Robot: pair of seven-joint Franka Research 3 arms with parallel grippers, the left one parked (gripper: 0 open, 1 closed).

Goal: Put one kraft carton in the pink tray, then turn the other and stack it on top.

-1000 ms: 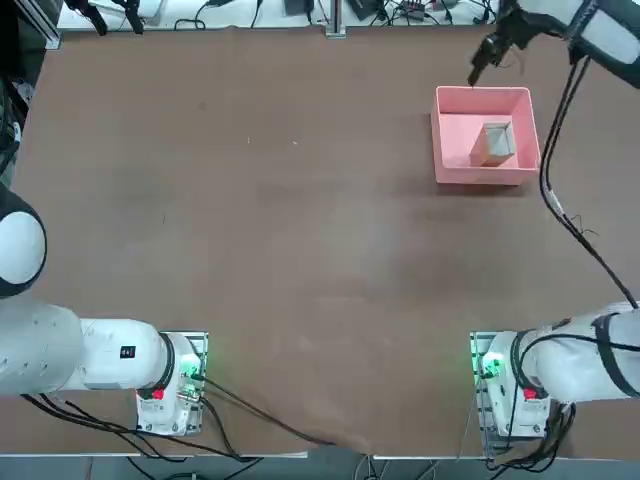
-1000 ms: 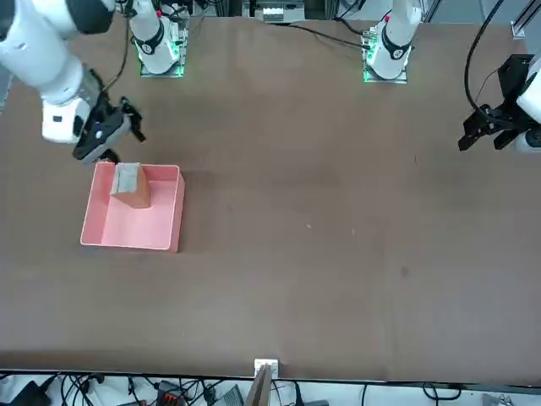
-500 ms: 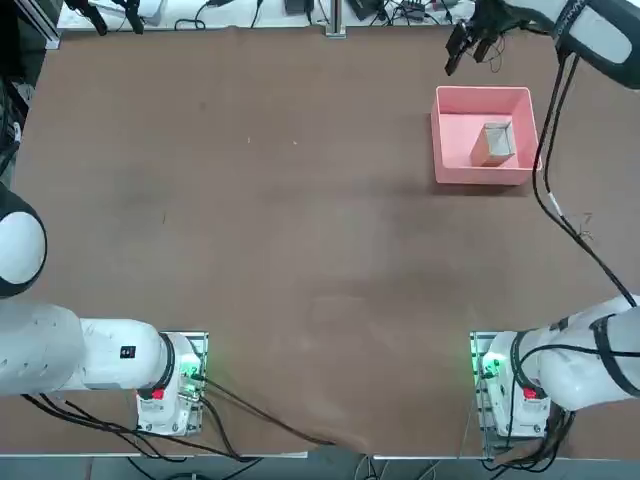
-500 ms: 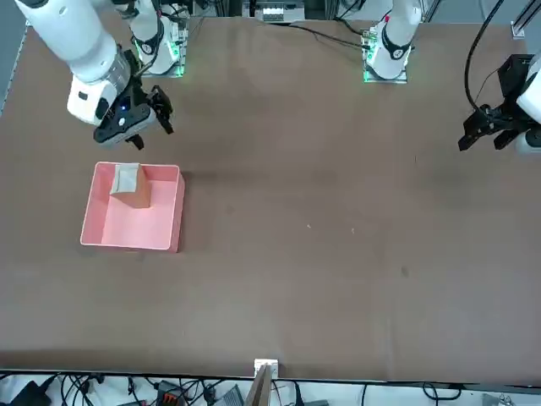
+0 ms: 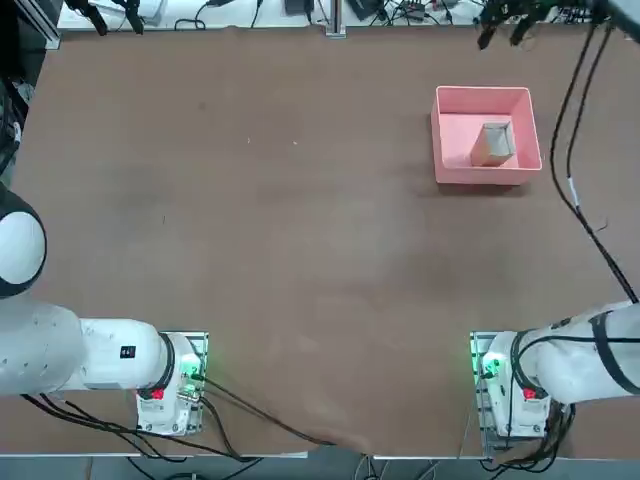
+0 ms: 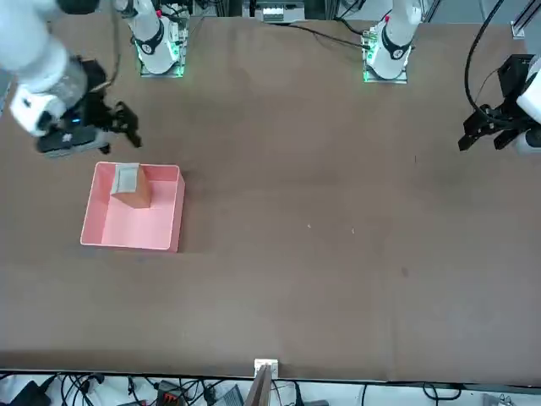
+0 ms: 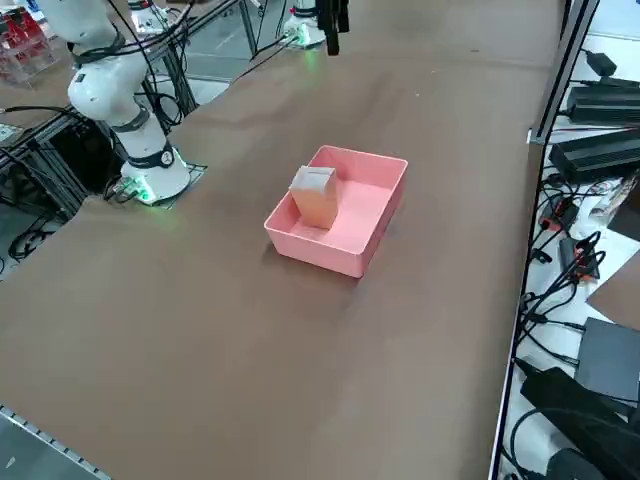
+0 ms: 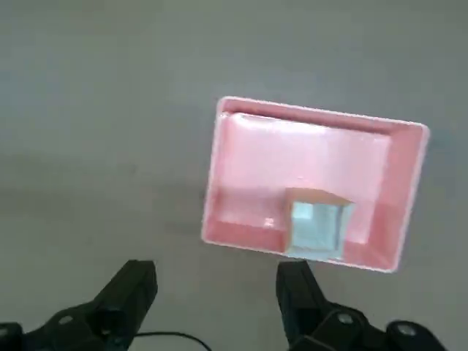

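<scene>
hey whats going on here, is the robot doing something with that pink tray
The right gripper is open and empty, hanging in the air near the pink tray. In the tray, the kraft cartons appear to sit stacked, a pale face on top, near the wall toward the right arm's base. Nothing is being held, so the stacking looks done.

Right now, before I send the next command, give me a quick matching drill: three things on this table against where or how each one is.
Things:
1. right gripper
2. kraft cartons
3. pink tray

States:
a. resting flat on the table
b. open and empty, up in the air near the tray
c. inside the tray

Pairs: 1-b, 2-c, 3-a
</scene>
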